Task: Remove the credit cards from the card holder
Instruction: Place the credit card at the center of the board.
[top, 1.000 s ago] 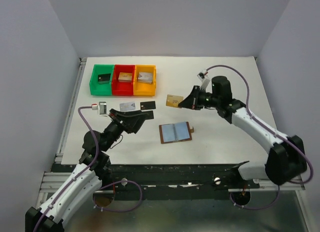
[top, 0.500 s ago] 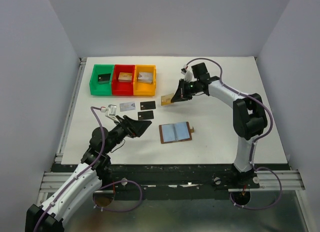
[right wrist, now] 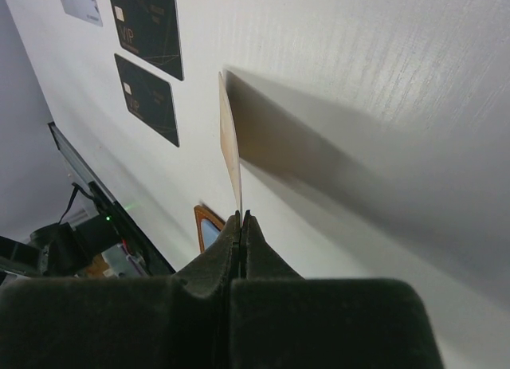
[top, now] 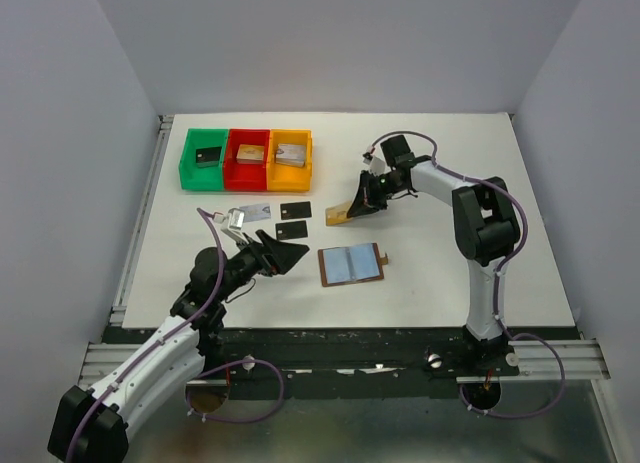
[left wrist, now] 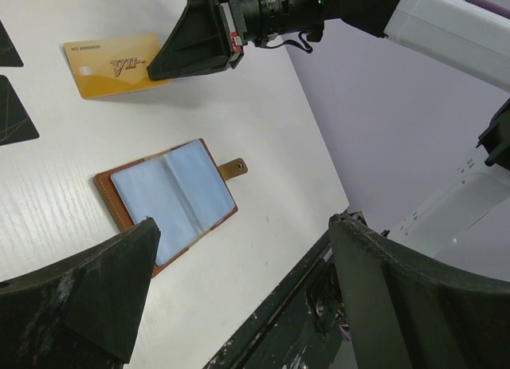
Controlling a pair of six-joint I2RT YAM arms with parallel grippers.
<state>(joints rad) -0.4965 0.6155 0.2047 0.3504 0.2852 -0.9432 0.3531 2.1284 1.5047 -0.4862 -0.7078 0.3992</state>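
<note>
While the right gripper (top: 352, 207) pinches the gold-tan credit card (top: 338, 217) by one short end, the card's long axis runs away from the clenched jaws toward the robot's left. It sits low over the white table (top: 450, 273), just right of two black cards (top: 296, 210) lying flat. Whether its far edge touches the table is unclear. Nearer the arms, the brown card holder (top: 350, 265) lies open, blue lining up. The left gripper (top: 292, 251) hovers just left of it, spread wide and empty.

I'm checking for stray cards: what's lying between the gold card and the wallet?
Nothing: bare table between the gold card and the wallet, clearest in the left wrist view.
</note>
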